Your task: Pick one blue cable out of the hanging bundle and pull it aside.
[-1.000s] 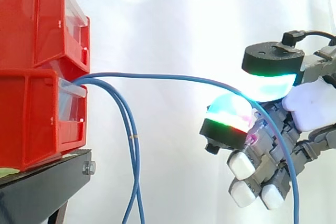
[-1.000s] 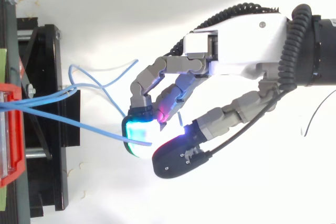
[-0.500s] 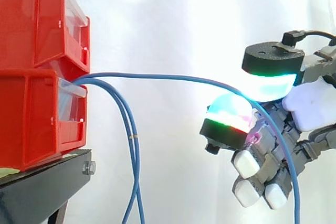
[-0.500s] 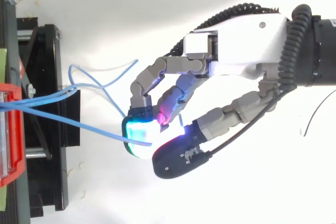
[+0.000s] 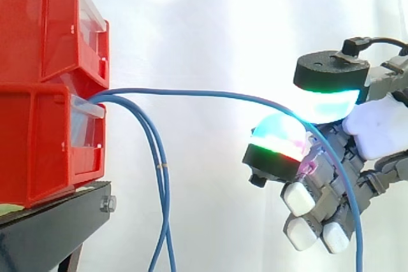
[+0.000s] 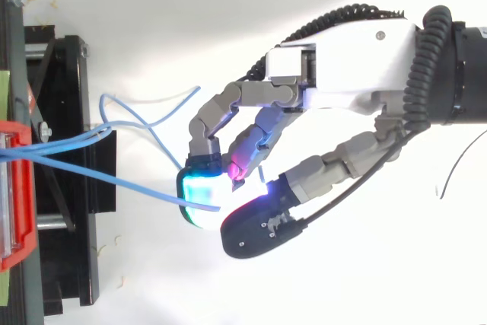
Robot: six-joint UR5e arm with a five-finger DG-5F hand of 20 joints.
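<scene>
Side view: red bins [image 5: 44,138] are stacked at the left on a black stand [image 5: 57,227]. One blue cable [image 5: 191,92] leaves the lower bin's front lip, arcs right, almost level, and passes between two glowing pads [image 5: 328,97] of the hand [image 5: 322,186]. It then drops past the curled fingers and off the bottom edge. The hand's fingers are curled and pinch that cable. The hand sits against the right edge. The other hanging cables [image 5: 162,183] fall just beside the bin front, well apart from the hand, with bare white curtain [image 5: 210,23] between.

Top view: the arm enters from the right. The hand [image 6: 342,74] is curled, and its pads [image 6: 199,188] close on the blue cable [image 6: 122,183], which runs in from the bin rim [image 6: 19,188] at the left edge. The loose strands [image 6: 144,123] loop off the stand's [image 6: 72,150] right edge, near the knuckles but apart from them. Open white floor lies above and below the hand.
</scene>
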